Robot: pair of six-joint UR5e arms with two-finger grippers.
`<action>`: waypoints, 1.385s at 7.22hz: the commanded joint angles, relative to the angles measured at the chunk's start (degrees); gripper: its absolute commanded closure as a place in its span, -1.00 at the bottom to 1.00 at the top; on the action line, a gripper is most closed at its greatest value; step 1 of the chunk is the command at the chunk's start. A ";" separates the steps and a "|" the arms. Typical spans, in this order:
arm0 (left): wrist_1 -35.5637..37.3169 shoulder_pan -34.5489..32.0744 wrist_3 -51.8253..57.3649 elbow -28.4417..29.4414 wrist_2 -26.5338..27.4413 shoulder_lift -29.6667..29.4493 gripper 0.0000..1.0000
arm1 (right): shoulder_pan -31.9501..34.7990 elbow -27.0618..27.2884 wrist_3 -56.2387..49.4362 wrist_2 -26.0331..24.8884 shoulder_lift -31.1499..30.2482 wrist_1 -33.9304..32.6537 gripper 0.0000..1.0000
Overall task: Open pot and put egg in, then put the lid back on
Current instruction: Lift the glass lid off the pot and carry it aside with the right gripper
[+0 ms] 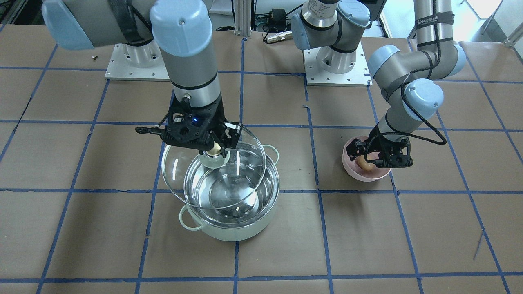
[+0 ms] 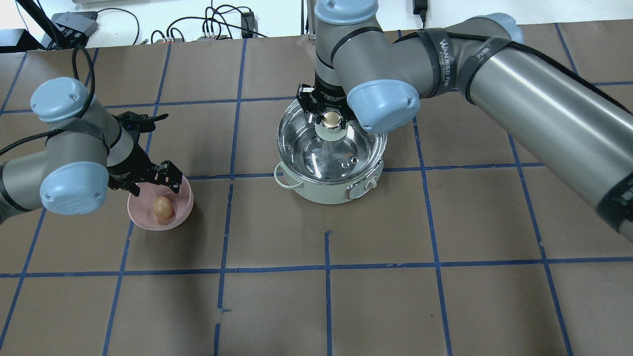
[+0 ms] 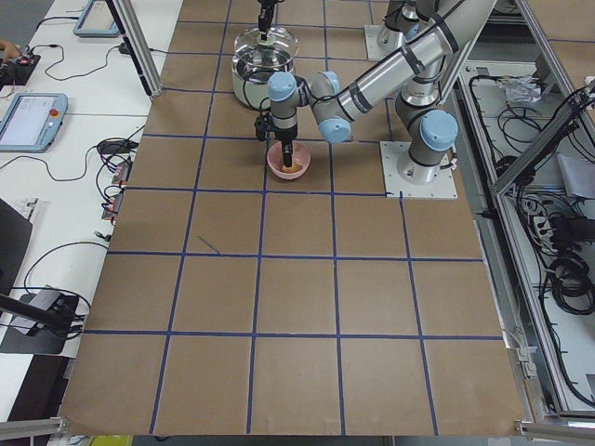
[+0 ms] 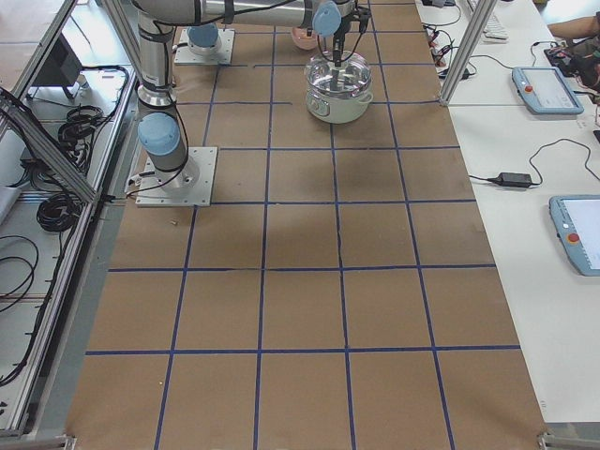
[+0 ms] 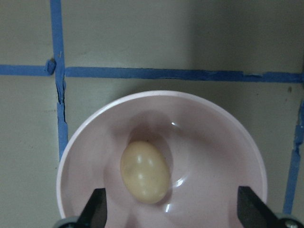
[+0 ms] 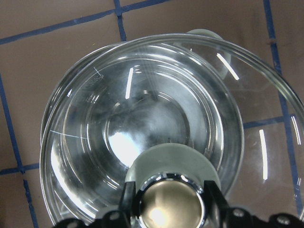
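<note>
The mint-green pot (image 1: 237, 228) stands open at mid-table, its steel inside bare; it also shows in the overhead view (image 2: 326, 195). My right gripper (image 1: 218, 149) is shut on the beige knob (image 6: 172, 204) of the glass lid (image 1: 179, 179) and holds the lid tilted just above the pot, shifted towards the robot. The brown egg (image 2: 162, 207) lies in the pink bowl (image 2: 183, 205). My left gripper (image 5: 173, 211) is open and hovers over the bowl, with its fingers either side of the egg (image 5: 145, 171), not touching it.
The table is brown paper with a blue tape grid (image 2: 326, 267). The two arm bases (image 1: 337, 69) stand at the robot side. The pink bowl (image 1: 359, 173) sits about one grid square from the pot, on the robot's left.
</note>
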 commanded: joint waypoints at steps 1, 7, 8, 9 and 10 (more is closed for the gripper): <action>0.65 0.09 0.13 -0.44 0.38 -1.27 -0.92 | -4.95 0.48 -6.68 -0.20 -8.08 10.91 0.42; 0.56 -0.35 -0.22 -0.96 0.30 -1.71 -0.92 | -15.08 4.70 -23.94 -0.46 -14.44 18.71 0.51; 0.56 -0.35 -0.40 -0.96 0.38 -1.71 -0.92 | -15.86 4.70 -25.00 -0.46 -14.44 18.79 0.51; 0.47 -0.35 -1.10 -0.96 0.04 -1.71 -0.91 | -17.09 4.79 -27.10 -0.46 -14.44 18.88 0.52; 0.56 -0.35 -1.89 -0.96 0.03 -1.71 -0.90 | -18.06 4.79 -29.39 -0.46 -14.44 18.79 0.52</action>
